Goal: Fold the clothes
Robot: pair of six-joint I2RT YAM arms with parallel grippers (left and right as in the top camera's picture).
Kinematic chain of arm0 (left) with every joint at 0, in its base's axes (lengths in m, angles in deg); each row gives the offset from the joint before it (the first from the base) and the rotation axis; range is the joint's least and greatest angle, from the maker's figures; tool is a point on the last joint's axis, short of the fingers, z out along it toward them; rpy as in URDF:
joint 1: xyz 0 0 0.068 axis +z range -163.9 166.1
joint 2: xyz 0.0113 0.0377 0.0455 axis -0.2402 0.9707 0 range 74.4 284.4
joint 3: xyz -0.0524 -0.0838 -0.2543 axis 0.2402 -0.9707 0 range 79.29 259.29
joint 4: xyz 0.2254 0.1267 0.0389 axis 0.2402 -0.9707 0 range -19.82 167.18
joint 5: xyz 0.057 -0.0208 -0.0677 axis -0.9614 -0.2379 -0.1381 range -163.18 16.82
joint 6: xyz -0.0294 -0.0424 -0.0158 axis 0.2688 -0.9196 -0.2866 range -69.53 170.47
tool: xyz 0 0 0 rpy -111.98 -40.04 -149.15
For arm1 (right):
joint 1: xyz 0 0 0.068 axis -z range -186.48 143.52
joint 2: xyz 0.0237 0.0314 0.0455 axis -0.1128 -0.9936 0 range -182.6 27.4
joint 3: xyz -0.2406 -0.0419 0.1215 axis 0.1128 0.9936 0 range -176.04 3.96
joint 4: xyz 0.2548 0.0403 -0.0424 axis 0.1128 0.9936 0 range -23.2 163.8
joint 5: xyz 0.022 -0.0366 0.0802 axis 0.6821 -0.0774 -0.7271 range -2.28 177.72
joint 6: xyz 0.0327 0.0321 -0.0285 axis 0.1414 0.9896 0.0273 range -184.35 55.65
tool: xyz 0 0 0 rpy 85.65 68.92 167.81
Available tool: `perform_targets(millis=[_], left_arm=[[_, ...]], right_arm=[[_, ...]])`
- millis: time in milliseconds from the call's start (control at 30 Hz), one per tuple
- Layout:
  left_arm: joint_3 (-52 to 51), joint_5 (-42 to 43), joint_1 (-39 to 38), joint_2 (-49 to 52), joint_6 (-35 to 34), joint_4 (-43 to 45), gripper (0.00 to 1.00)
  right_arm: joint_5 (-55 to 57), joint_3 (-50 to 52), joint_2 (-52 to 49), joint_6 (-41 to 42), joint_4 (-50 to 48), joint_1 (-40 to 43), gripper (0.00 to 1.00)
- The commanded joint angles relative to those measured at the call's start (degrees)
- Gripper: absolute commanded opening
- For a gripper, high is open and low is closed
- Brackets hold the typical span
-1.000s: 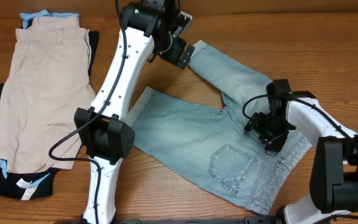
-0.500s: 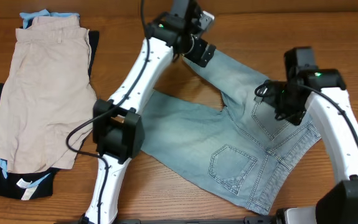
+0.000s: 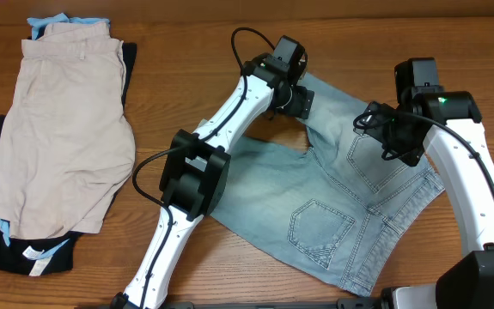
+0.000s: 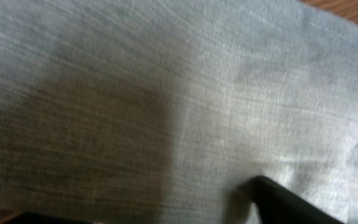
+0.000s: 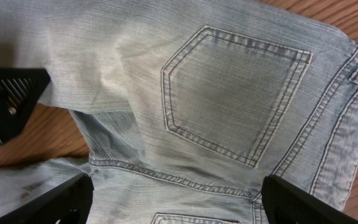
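Observation:
The faded light-blue denim shorts [image 3: 315, 206] lie back-side up on the wooden table, waistband at lower right. My left gripper [image 3: 293, 98] is over the upper leg, near the crotch. The leg's hem end is hidden under it. In the left wrist view blurred denim [image 4: 166, 93] fills the frame and only one finger [image 4: 291, 202] shows; the gripper is still closing on the leg. My right gripper [image 3: 399, 142] hovers open above the seat. In the right wrist view [image 5: 179, 208] its jaws stand wide apart over a back pocket [image 5: 235, 93], holding nothing.
A pile of other clothes lies at the far left: beige shorts [image 3: 57, 129] on top of light-blue and black items [image 3: 23, 249]. The left arm [image 3: 195, 172] crosses over the lower leg of the shorts. Bare wood [image 3: 186, 51] shows at the back.
My left gripper moved right and down from the far leg end toward the crotch, but the leg stayed where it was. My right gripper rose off the seat and shifted up.

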Motion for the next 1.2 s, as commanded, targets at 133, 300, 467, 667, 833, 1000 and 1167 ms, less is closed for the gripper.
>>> perform_targets(millis=[133, 300, 467, 667, 833, 1000, 1167], left_arm=[[0.52, -5.05, 1.05, 0.66, -1.31, 0.66, 0.19], [4.68, -10.19, 3.19, -0.59, -0.44, -7.13, 0.04], [13.35, -17.46, 5.42, -0.90, 3.63, -21.77, 0.04], [18.34, -26.53, 7.41, -0.90, 4.50, -39.54, 0.08], [18.05, -28.13, 9.03, -0.81, 4.22, -44.83, 0.18], [18.05, -27.89, 10.82, -0.81, 4.20, -43.43, 0.67], [18.80, -19.56, 13.33, -0.92, 7.52, -39.01, 0.95]], right_arm=[[1.11, -1.07, 0.52, -0.44, -0.46, 0.11, 0.90], [1.44, -1.07, 0.52, -1.51, -0.39, 0.11, 0.90], [1.44, -1.05, 0.52, -1.95, -0.39, 0.11, 0.90], [1.44, -1.05, 0.50, -2.19, -0.72, 0.11, 0.90], [1.44, -1.05, 0.50, -3.15, -1.11, 0.11, 0.91], [1.44, -0.44, 0.50, -4.92, -3.74, 0.11, 0.91], [1.40, 1.86, -0.50, -6.25, -10.16, 0.11, 0.91]])
